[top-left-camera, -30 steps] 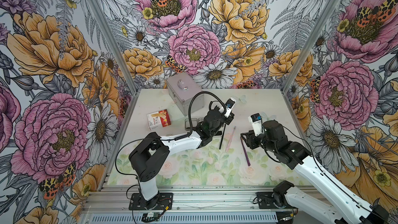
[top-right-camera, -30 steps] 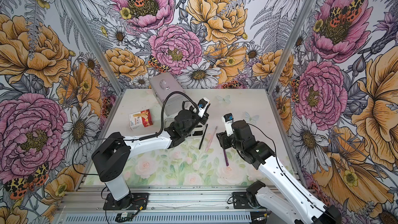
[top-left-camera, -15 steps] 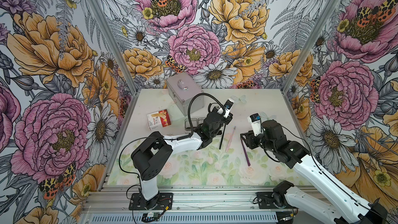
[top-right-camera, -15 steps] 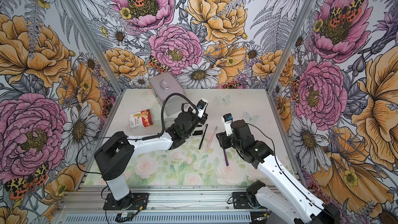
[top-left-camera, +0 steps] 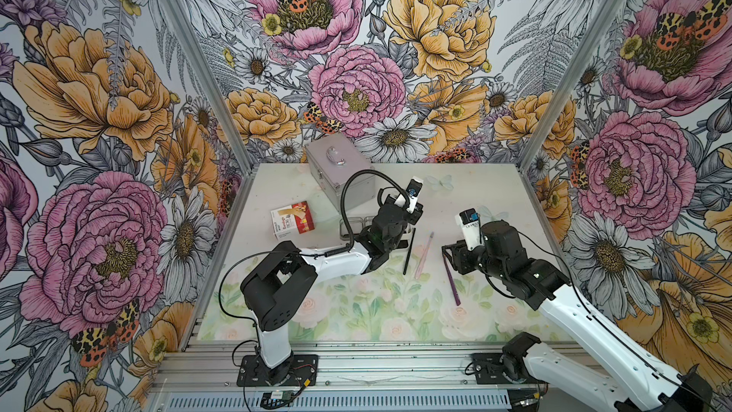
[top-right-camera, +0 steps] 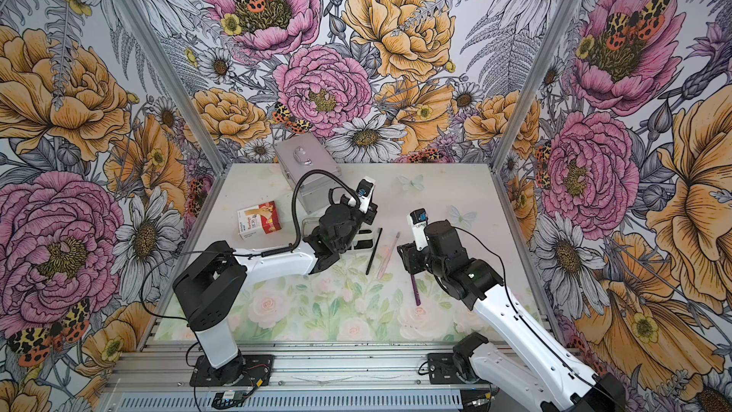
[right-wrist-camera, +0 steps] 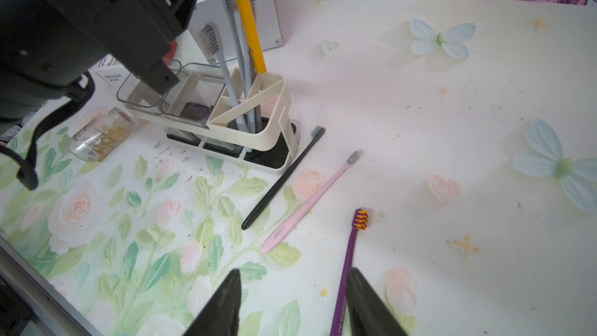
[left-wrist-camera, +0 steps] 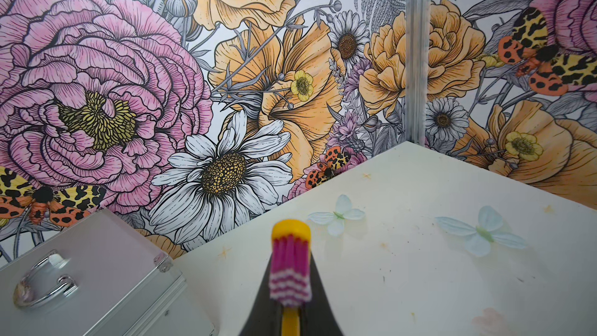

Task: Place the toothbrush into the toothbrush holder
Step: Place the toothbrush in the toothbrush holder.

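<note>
In both top views the toothbrush holder [top-left-camera: 351, 227] was partly covered by the left arm [top-left-camera: 390, 231]. A black toothbrush [top-left-camera: 408, 251] and a pink toothbrush [top-left-camera: 424, 253] lay just beside it, and a purple toothbrush [top-left-camera: 454, 285] lay farther off, under the right gripper [top-left-camera: 448, 257].

In the left wrist view the left gripper [left-wrist-camera: 290, 281] was clamped on the yellow toothbrush [left-wrist-camera: 290, 320], bristles up.

In the right wrist view that handle ended just above the holder's white slotted compartment [right-wrist-camera: 274, 83] beside grey toothbrushes [right-wrist-camera: 217, 56]. The right gripper's jaws stood apart, empty, well away from the holder.
</note>
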Action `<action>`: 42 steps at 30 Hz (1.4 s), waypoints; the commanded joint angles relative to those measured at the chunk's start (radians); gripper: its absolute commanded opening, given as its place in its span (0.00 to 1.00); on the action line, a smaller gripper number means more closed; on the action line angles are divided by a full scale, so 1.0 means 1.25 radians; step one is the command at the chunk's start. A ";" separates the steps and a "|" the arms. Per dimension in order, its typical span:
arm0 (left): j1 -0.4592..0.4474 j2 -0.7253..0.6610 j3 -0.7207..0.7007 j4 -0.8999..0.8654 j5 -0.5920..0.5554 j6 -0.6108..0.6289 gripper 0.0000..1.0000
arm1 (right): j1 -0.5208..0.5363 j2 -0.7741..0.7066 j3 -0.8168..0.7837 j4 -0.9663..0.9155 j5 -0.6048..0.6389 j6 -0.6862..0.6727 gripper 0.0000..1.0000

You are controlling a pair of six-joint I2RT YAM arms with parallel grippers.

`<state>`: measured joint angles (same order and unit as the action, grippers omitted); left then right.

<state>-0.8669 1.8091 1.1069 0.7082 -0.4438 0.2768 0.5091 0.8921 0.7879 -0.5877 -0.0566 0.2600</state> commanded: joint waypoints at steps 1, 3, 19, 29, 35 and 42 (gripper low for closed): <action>0.009 0.031 -0.002 0.014 -0.019 -0.037 0.00 | -0.005 -0.002 -0.006 0.001 -0.002 -0.013 0.53; 0.009 0.031 -0.004 0.014 -0.009 -0.052 0.00 | -0.007 0.001 -0.005 0.000 -0.002 -0.014 0.53; 0.010 0.033 -0.001 0.018 0.008 -0.046 0.00 | -0.010 0.006 -0.006 -0.001 -0.003 -0.012 0.53; 0.000 0.017 -0.027 0.083 0.043 -0.015 0.00 | -0.010 0.009 -0.006 -0.001 -0.004 -0.012 0.53; -0.010 -0.013 -0.031 0.087 0.045 -0.001 0.00 | -0.010 0.012 -0.006 -0.001 -0.004 -0.012 0.53; -0.016 -0.035 -0.034 0.090 0.047 0.013 0.00 | -0.011 0.011 -0.006 -0.001 -0.005 -0.012 0.53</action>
<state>-0.8818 1.8111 1.0737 0.7799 -0.4065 0.2729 0.5026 0.8993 0.7879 -0.5915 -0.0566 0.2600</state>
